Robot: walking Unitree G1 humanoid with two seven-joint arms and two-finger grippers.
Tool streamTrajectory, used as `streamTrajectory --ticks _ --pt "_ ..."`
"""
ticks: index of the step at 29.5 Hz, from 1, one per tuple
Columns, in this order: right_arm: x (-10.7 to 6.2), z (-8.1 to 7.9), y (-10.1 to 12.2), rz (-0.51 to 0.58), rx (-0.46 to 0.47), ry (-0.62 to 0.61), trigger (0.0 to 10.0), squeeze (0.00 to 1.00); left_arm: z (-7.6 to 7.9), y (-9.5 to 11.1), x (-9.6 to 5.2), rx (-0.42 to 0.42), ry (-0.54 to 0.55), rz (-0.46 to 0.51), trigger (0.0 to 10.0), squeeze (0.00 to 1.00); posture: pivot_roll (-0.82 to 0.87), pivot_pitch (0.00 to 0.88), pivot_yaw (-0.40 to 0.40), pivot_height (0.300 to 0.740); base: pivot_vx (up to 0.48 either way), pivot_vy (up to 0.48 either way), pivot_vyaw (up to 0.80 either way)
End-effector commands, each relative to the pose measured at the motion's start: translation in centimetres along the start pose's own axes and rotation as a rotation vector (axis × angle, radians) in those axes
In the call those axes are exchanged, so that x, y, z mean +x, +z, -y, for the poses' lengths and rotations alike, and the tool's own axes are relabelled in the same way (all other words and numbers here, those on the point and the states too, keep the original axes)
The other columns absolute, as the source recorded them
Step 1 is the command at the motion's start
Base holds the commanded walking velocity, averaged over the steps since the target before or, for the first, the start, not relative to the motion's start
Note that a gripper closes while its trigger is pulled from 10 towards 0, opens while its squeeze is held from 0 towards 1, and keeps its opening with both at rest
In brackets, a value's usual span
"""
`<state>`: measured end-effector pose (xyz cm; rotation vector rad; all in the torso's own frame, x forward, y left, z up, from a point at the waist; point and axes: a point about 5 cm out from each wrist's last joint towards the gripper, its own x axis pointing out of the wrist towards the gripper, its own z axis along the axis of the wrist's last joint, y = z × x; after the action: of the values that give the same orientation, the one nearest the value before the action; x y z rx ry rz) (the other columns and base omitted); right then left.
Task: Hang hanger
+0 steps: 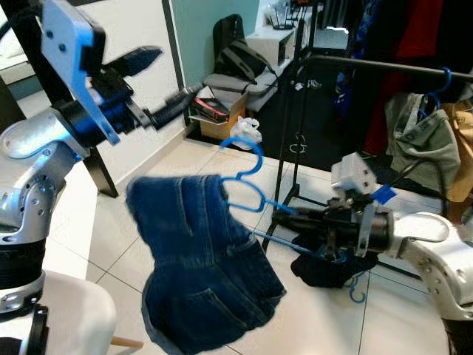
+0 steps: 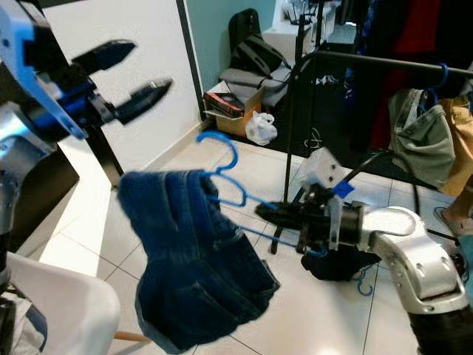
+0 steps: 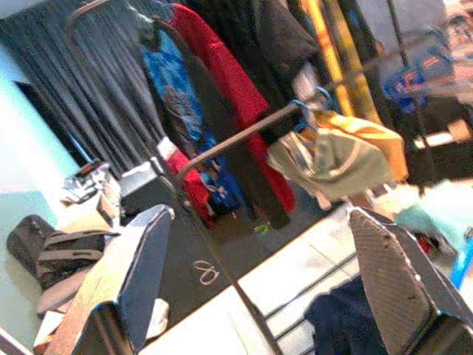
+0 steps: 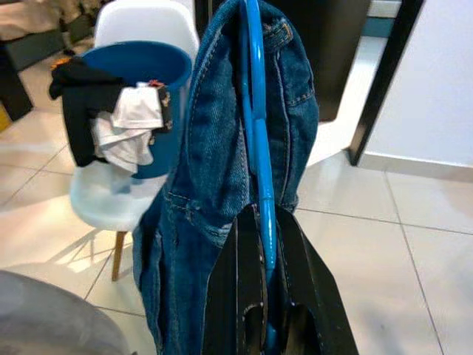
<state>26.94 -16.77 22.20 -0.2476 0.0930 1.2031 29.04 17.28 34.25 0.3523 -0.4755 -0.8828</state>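
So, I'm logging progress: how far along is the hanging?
Done: the jeans are draped on the blue hanger. In hand: the right gripper holds it out, off the rack rail. Left: hooking it on. The left gripper is open.

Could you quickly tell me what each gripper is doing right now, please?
Left gripper: open, holding nothing, raised in the air.
Right gripper: closed on the blue hanger, with the jeans draped over it.

Blue plastic hanger, tilted, hook up and far, carries draped denim garment, centre-near above floor.
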Motion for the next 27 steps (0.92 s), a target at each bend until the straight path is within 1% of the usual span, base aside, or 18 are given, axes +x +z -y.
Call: streamTrajectory --ticks 1,5,6,10,11,13,14,16,17,18,19,21,22,24,25,26,27 --pt "0.4 0.2 1.2 0.032 -0.068 0.028 10.0 0.00 1.1 0.2 -0.1 0.062 -0.180 -0.046 10.0 0.00 -0.05 0.000 0.079 0.740 0.000 0.000 0.00" --pt "0.4 0.2 1.2 0.032 -0.068 0.028 10.0 0.00 1.1 0.2 -0.1 0.062 -0.180 -0.046 10.0 0.00 -0.05 0.000 0.079 0.740 0.000 0.000 0.00" --pt "0.6 0.3 1.4 0.030 -0.079 0.038 10.0 0.00 1.5 0.1 -0.2 0.078 -0.281 -0.075 10.0 0.00 -0.05 0.000 0.082 0.740 0.000 0.000 0.00" --pt "0.6 0.3 1.4 0.030 -0.079 0.038 10.0 0.00 1.5 0.1 -0.2 0.078 -0.281 -0.075 10.0 0.00 -0.05 0.000 0.082 0.740 0.000 0.000 0.00" --pt "0.8 0.4 1.7 0.036 -0.094 0.045 10.0 0.00 1.9 -0.3 -0.5 0.081 -0.380 -0.121 10.0 0.00 -0.05 0.000 0.092 0.740 0.000 0.000 0.00" --pt "0.8 0.4 1.7 0.036 -0.094 0.045 10.0 0.00 1.9 -0.3 -0.5 0.081 -0.380 -0.121 10.0 0.00 -0.05 0.000 0.092 0.740 0.000 0.000 0.00" --pt "0.7 0.8 2.0 0.046 -0.109 0.017 10.0 0.00 1.7 -1.0 -0.7 0.113 -0.406 -0.181 10.0 0.00 -0.06 0.000 0.098 0.740 0.000 0.000 0.00" --pt "0.7 0.8 2.0 0.046 -0.109 0.017 10.0 0.00 1.7 -1.0 -0.7 0.113 -0.406 -0.181 10.0 0.00 -0.06 0.000 0.098 0.740 0.000 0.000 0.00" --pt "0.4 1.5 2.0 0.043 -0.119 -0.060 10.0 0.00 1.0 -1.6 -0.7 0.138 -0.342 -0.232 10.0 0.00 -0.06 0.000 0.099 0.740 0.000 0.000 0.00" --pt "0.4 1.5 2.0 0.043 -0.119 -0.060 10.0 0.00 1.0 -1.6 -0.7 0.138 -0.342 -0.232 10.0 0.00 -0.06 0.000 0.099 0.740 0.000 0.000 0.00" --pt "0.0 2.4 2.0 0.040 -0.120 -0.141 10.0 0.00 0.3 -2.1 -0.6 0.147 -0.251 -0.261 10.0 0.00 -0.06 0.000 0.098 0.740 0.000 0.000 0.00" --pt "0.0 2.4 2.0 0.040 -0.120 -0.141 10.0 0.00 0.3 -2.1 -0.6 0.147 -0.251 -0.261 10.0 0.00 -0.06 0.000 0.098 0.740 0.000 0.000 0.00" --pt "-0.1 3.2 2.1 0.059 -0.109 -0.221 10.0 0.00 -0.1 -2.7 -0.2 0.106 -0.138 -0.260 10.0 0.00 -0.05 0.000 0.096 0.740 0.000 0.000 0.00" --pt "-0.1 3.2 2.1 0.059 -0.109 -0.221 10.0 0.00 -0.1 -2.7 -0.2 0.106 -0.138 -0.260 10.0 0.00 -0.05 0.000 0.096 0.740 0.000 0.000 0.00" --pt "0.0 3.6 2.2 0.083 -0.095 -0.265 10.0 0.00 0.1 -3.6 0.1 0.053 -0.064 -0.257 10.0 0.00 -0.05 0.000 0.092 0.740 0.000 0.000 0.00" --pt "0.0 3.6 2.2 0.083 -0.095 -0.265 10.0 0.00 0.1 -3.6 0.1 0.053 -0.064 -0.257 10.0 0.00 -0.05 0.000 0.092 0.740 0.000 0.000 0.00" --pt "0.4 3.9 2.3 0.107 -0.082 -0.299 10.0 0.00 0.5 -4.9 0.5 -0.018 0.017 -0.260 10.0 0.00 -0.05 0.000 0.088 0.740 0.000 0.000 0.00"
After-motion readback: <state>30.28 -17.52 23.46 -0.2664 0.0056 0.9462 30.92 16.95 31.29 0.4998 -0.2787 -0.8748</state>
